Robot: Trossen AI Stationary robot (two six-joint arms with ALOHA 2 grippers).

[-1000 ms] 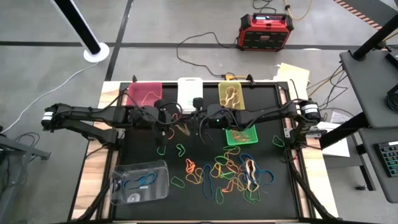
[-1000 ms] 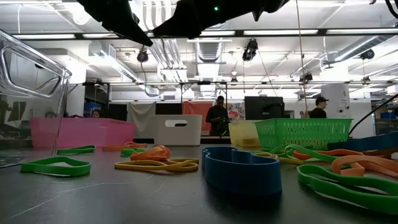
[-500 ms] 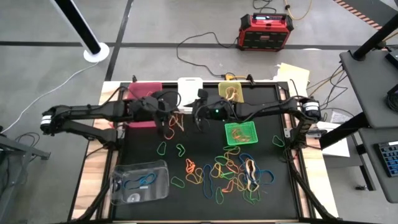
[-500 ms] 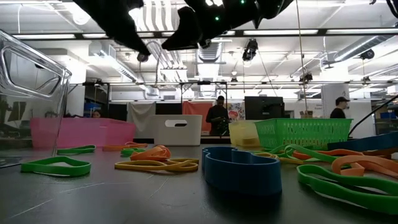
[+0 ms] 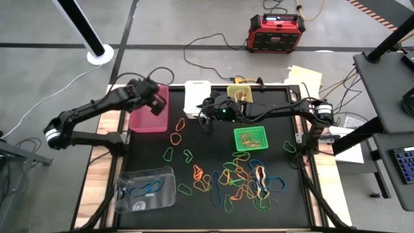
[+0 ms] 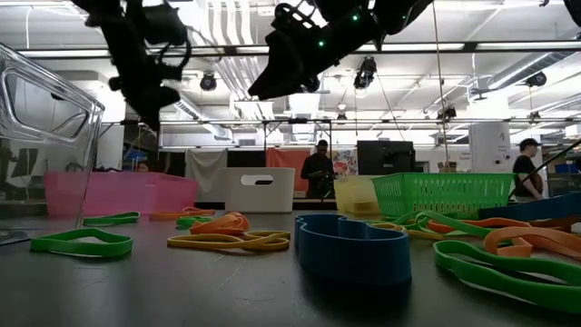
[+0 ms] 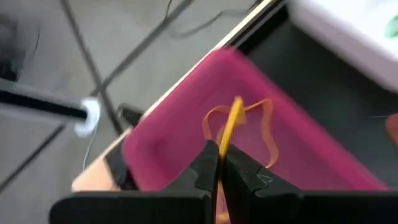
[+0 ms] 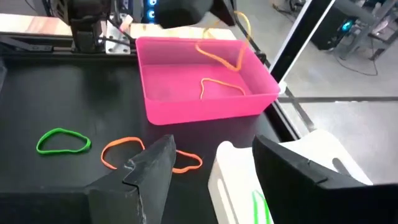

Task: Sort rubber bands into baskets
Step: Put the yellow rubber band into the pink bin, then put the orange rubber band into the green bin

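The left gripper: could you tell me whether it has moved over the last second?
Yes. The left gripper swung from mid-table to above the pink basket.

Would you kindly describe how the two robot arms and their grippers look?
Both arms are dark, slim and jointed, with black cables along them. The left gripper has two black fingers; the right gripper has angular black fingers. A small green light glows near the right wrist.

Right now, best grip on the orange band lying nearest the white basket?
Come straight down and pinch one strand of the orange rubber band. It lies flat as an open loop on the black mat, beside the white basket, so a side approach has nothing to catch.
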